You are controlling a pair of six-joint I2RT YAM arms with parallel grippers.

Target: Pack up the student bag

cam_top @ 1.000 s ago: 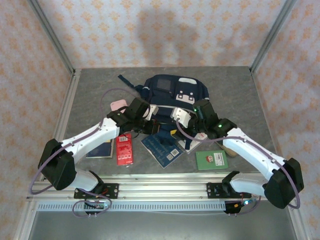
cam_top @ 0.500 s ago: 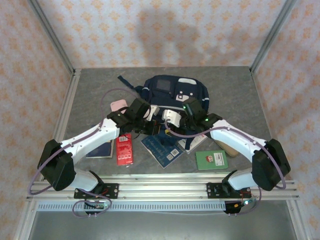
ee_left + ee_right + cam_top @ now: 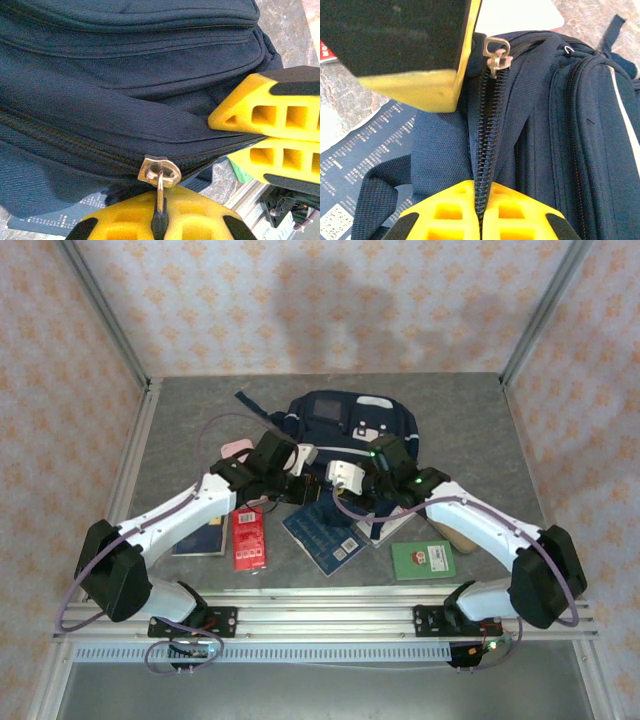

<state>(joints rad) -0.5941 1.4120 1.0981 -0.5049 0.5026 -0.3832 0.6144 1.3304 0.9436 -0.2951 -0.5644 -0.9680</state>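
The student bag (image 3: 345,420), in the middle of the surface (image 3: 190,420), looks soft and floppy, so the left pincer (image 3: 159,202) squeezing its metal zip pull (image 3: 160,172) and the right pincer (image 3: 481,195) squeezing the zip seam (image 3: 485,145) seem good holds.

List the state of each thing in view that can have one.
student bag, lying flat, front patches up
zipper, teeth meshed shut where visible
left gripper, shut on the zipper pull
right gripper, shut on the zipper
green book, closed, lying flat
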